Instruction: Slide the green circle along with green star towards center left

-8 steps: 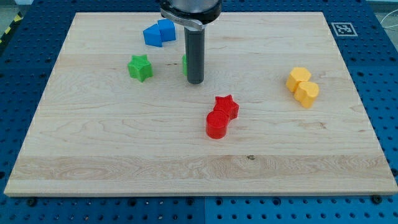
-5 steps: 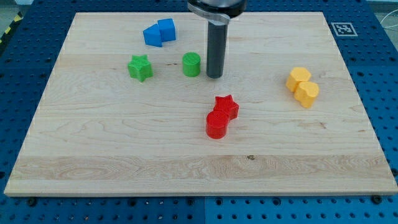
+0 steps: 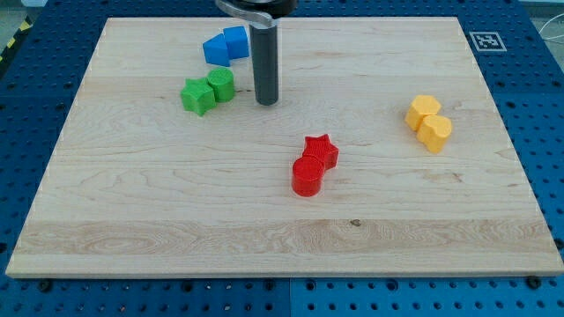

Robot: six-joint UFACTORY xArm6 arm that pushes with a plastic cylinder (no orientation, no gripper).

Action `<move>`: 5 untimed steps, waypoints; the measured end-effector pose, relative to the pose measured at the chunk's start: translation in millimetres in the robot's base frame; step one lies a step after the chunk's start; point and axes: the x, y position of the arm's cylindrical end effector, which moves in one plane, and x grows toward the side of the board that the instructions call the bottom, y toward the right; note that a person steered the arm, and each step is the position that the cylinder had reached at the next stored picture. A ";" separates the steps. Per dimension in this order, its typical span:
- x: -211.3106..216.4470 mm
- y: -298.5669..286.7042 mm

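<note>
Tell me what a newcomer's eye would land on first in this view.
The dark rod coming down from the view's top, with my tip resting just right of the green circle. That circle sits pressed against the green star in the upper left, just below two blue blocks. A red star and red cylinder huddle near the centre, and two yellow blocks sit at the view's right.

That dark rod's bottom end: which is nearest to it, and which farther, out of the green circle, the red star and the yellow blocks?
Measured from my tip:
1. Green circle, just to the view's left, touching the green star.
2. Red star, toward the view's bottom right, against the red circle.
3. Yellow blocks, far at the view's right.
</note>
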 end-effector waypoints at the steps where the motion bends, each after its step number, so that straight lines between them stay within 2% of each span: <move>1: -16.5 2.2; 3: -55.1 -16.5; 5: -56.7 -40.8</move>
